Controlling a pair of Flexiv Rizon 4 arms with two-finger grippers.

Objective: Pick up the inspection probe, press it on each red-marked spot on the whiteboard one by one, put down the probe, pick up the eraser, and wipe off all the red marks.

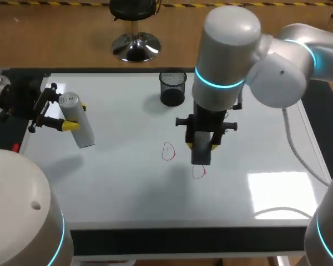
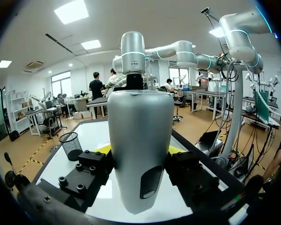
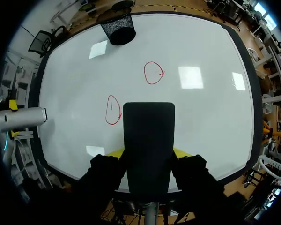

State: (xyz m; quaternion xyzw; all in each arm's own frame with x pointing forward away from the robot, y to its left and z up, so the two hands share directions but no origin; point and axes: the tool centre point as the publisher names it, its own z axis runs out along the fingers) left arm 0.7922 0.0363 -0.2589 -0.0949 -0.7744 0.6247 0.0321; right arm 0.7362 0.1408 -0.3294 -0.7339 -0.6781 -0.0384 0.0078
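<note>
Black against white: the eraser, upright in the right gripper, pinched from two sides by the yellow-tipped fingers. Hangs over the middle of the whiteboard, lower end turned down toward the surface; cannot tell whether touching it or just above. To its left, near but apart, a tall red oval with a short stroke inside. Right at its lower end, a second red mark, partly covered by the eraser in the head view. Seen from the right wrist, ahead of the eraser and off toward the far side, a round red ring, well apart from the fingers and unbroken.

Over at the board's left edge: the inspection probe, a silver-grey cylinder, clamped around its middle by the left gripper, one yellow tip pressed on each side. Held aloft and tilted, throwing a soft shadow on the white below. Fills the space between the fingers in the left wrist view, with a dark oval window low on its body.

At the far side of the board, near the middle: a black mesh cup, standing upright, well apart from both grippers and from every red mark.
</note>
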